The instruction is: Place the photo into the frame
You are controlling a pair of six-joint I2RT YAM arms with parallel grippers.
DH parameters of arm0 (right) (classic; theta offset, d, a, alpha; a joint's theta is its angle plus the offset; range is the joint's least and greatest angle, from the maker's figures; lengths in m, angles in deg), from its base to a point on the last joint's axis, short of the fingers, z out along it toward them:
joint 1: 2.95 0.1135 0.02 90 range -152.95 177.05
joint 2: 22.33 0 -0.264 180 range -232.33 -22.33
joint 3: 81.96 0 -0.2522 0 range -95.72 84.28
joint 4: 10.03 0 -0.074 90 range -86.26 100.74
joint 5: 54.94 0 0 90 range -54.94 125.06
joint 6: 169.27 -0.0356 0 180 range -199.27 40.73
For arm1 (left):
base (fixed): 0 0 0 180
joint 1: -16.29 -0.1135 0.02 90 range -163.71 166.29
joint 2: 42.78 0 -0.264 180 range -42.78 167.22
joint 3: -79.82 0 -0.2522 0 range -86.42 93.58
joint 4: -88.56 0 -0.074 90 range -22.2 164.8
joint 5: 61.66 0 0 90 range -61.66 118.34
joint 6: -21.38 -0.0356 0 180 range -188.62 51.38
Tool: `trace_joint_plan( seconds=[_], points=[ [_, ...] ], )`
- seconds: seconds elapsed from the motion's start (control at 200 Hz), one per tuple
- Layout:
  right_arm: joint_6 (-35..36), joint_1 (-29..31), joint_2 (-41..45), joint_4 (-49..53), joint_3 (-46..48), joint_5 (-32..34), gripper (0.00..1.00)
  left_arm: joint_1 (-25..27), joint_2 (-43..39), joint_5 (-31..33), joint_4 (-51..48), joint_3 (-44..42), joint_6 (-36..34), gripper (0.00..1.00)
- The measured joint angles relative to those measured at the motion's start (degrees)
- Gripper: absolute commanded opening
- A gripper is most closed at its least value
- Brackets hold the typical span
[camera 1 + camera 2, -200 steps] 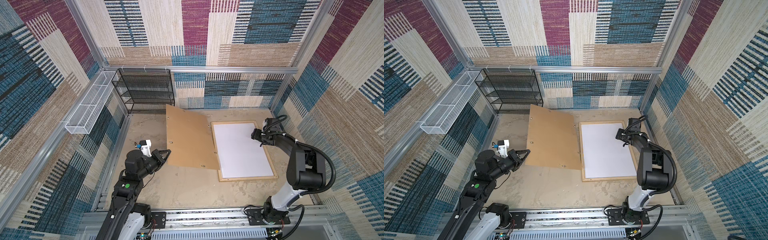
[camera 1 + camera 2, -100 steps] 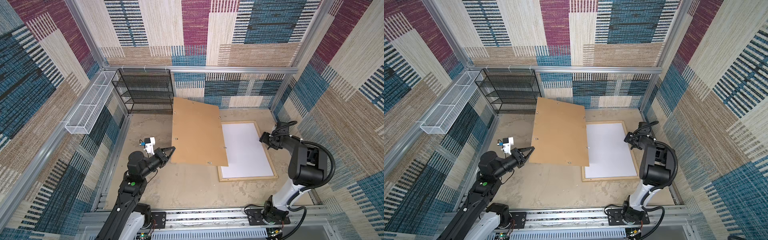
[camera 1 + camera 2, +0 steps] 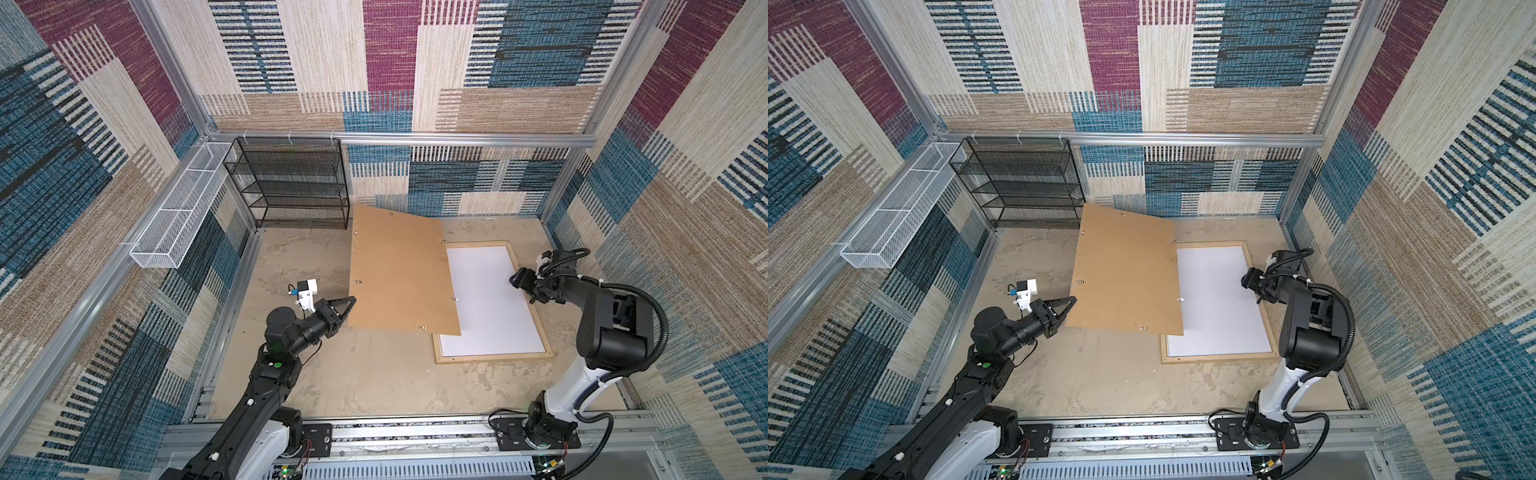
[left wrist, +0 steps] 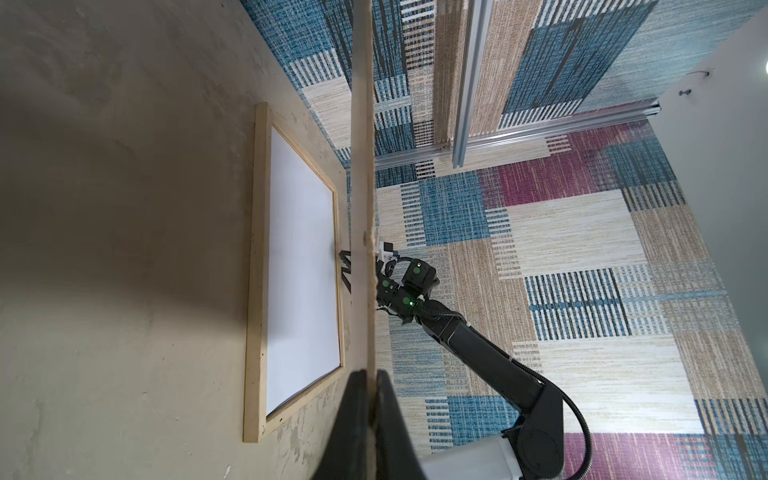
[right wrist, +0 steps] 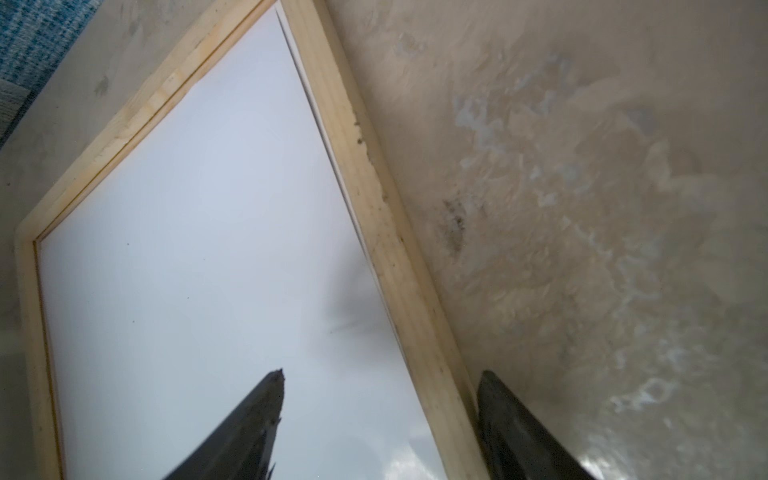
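Note:
The frame of pale wood lies flat on the floor at the right. The photo lies inside it, white back up. My left gripper is shut on the near left corner of the brown backing board, which hangs tilted above the floor and covers the frame's left edge. My right gripper is open, low over the frame's right rail. One finger is over the photo, the other outside the rail.
A black wire shelf stands against the back wall, close to the board's far corner. A white wire basket hangs on the left wall. The right wall runs close beside the frame and my right arm.
My left gripper has carried the raised backing board a little to the right, over the frame's left side. My right gripper has slid from the frame's far right part towards the middle of its right rail.

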Motion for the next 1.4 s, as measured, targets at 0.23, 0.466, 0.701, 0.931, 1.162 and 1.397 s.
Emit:
trace_joint_plan(
  seconds=[0.23, 0.466, 0.701, 0.931, 1.162, 1.397],
  points=[
    [-1.7, 0.6, 0.9, -3.3, 3.5, -6.4, 0.73, 3.3, 4.9, 0.1, 4.3, -0.4, -0.1, 0.0],
    [-3.4, 6.4, 2.1, -5.0, 5.8, -9.0, 0.73, 6.5, 8.0, 2.2, 7.4, -1.7, -1.4, 0.0],
    [-8.2, 11.2, 6.6, -8.1, 10.4, -11.6, 0.72, 9.7, 10.7, 6.8, 11.0, -5.6, -2.2, 0.0],
    [-11.8, 17.8, 7.8, -11.1, 12.7, -13.0, 0.72, 10.4, 11.0, 8.7, 12.7, -7.7, -2.9, 0.0],
    [-12.7, 19.8, 7.5, -11.1, 12.1, -12.3, 0.72, 10.4, 7.8, 10.6, 13.1, -9.6, -3.2, 0.0],
    [-9.9, 20.2, 12.2, -8.2, 10.9, -8.3, 0.71, 10.3, 3.1, 11.6, 10.6, -9.2, -4.5, 0.0]
  ],
)
